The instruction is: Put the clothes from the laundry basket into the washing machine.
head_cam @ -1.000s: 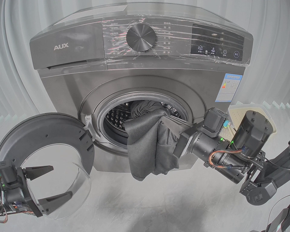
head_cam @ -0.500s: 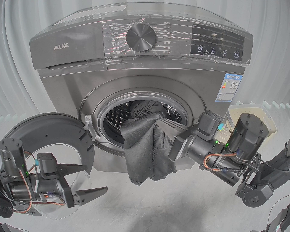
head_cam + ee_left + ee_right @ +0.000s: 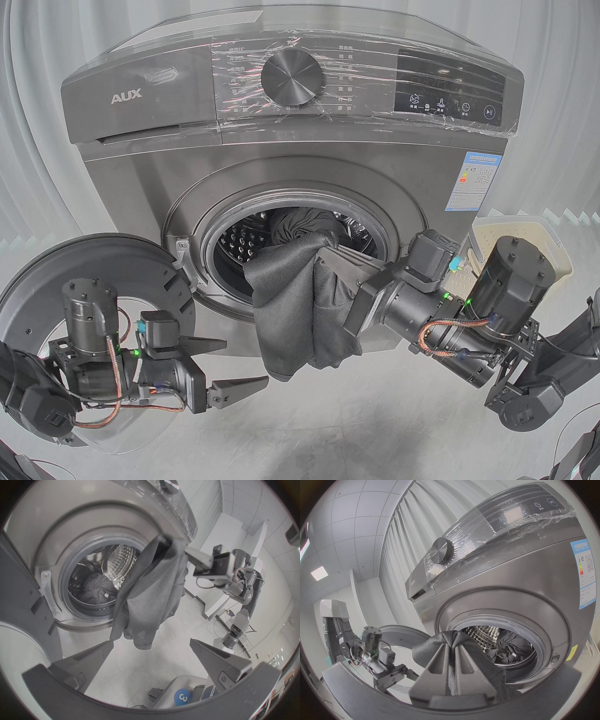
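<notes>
Hovering low over the pale grey floor [image 3: 375, 425], the left gripper [image 3: 245, 362] has its two dark fingers spread wide and holds nothing. Its fingertips point toward the lower hem of the hanging cloth. In the left wrist view the gripper [image 3: 149, 644] is near this hem but apart from it.

Just behind the left arm, the round dark grey door [image 3: 106, 269] with a clear window stands swung open at the left side of the machine.

The right gripper [image 3: 322, 251] has its fingers pressed together on a fold of the dark grey knitted garment [image 3: 294, 306], directly in front of the round opening. From this pinch [image 3: 452, 647] the garment hangs down in front of the lower rim of the opening, and its hem is free above the floor. It cannot be told whether the cloth touches the rim.

Behind it is the grey front-loading washing machine [image 3: 156, 169]. Inside its perforated steel drum [image 3: 240, 240] lies a second dark crumpled garment [image 3: 300, 222].

Behind the right arm, just beside the right side of the machine, stands the cream perforated plastic laundry basket [image 3: 500, 231]; what it contains is hidden.

On the top panel of the machine a round metal knob [image 3: 292, 77] sits under clear plastic film [image 3: 350, 112]. A white pleated curtain [image 3: 37, 125] hangs behind everything.
</notes>
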`<state>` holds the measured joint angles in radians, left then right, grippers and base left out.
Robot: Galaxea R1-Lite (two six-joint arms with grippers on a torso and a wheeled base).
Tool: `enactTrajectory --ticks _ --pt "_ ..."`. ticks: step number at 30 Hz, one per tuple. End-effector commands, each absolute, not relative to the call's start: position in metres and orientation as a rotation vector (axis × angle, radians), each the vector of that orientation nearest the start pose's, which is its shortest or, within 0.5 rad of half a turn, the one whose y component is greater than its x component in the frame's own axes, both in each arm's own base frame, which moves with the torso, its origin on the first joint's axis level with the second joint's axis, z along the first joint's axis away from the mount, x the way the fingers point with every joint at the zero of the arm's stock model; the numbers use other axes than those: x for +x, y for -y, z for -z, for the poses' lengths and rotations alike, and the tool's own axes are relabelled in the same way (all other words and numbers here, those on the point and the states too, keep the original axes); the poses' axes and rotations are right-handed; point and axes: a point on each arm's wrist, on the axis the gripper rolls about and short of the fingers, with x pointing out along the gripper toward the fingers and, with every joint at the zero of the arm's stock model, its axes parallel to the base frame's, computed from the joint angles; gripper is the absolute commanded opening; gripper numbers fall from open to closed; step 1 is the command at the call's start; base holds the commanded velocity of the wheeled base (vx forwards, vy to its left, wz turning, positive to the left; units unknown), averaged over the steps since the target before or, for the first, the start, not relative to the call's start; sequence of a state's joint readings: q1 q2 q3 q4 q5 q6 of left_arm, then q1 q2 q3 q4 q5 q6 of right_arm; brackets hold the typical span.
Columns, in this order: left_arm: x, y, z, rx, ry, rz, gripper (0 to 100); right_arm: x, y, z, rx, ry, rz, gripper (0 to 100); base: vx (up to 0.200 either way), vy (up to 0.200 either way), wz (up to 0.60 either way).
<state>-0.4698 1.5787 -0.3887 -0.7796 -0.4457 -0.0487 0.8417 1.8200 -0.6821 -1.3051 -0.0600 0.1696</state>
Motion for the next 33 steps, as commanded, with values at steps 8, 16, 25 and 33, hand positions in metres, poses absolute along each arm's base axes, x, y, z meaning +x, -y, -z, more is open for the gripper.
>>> enactTrajectory --ticks 8,16,25,33 --pt "0.243 0.142 -0.097 -0.062 -0.476 0.933 100 0.21 -0.237 -0.182 0.241 0.1 -0.802 0 0.0 0.0 0.0" --pt "0.245 0.158 -0.095 -0.123 -0.443 0.97 100 0.21 -0.238 -0.181 0.241 0.1 -0.802 0 0.0 0.0 0.0" --pt "0.251 0.162 -0.089 -0.132 -0.38 0.978 100 0.21 -0.238 -0.18 0.243 0.104 -0.803 0 0.0 0.0 0.0" --pt "0.252 0.162 -0.092 -0.133 -0.337 0.977 0 0.209 -0.239 -0.179 0.243 0.099 -0.807 0 0.0 0.0 0.0"
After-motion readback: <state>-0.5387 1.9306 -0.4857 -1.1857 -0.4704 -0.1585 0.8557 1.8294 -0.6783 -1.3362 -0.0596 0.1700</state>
